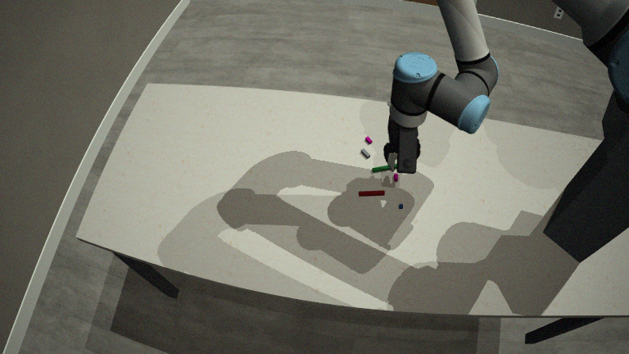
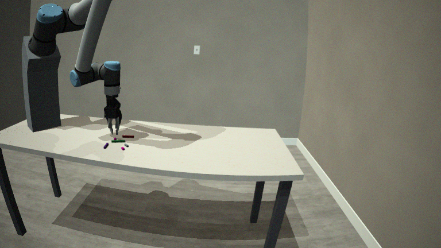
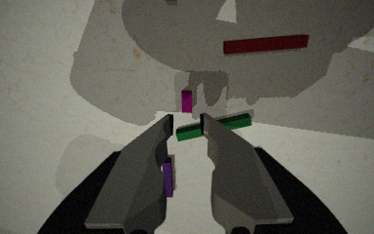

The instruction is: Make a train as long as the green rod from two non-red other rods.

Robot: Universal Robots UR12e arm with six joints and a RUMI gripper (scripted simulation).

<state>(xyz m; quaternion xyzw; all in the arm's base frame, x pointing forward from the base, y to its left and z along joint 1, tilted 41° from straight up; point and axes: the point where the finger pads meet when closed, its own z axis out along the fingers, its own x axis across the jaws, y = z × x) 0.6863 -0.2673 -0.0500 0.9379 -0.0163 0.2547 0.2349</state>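
My gripper [image 1: 393,168] [image 2: 114,133] [image 3: 186,115] points down above the rods, its fingers a small gap apart with nothing between them. The green rod [image 1: 380,169] [image 2: 118,141] [image 3: 190,132] lies under the fingertips, partly hidden by one finger in the wrist view. One magenta rod [image 1: 395,177] [image 2: 115,138] [image 3: 186,101] lies close beside the green rod. The purple rod [image 2: 106,146] [image 3: 168,177] lies on the green rod's other side, hidden in the top view. The grey rod [image 1: 365,153] [image 2: 126,145] and another magenta rod [image 1: 368,140] [image 2: 123,148] lie apart from it.
The red rod [image 1: 371,193] [image 2: 128,136] [image 3: 266,44] lies beyond the nearer magenta rod, off to one side. The blue rod [image 1: 400,206] [image 3: 170,2] lies farther out, at the top edge of the wrist view. The arm's shadow falls across the table [image 1: 185,123] [image 2: 227,154].
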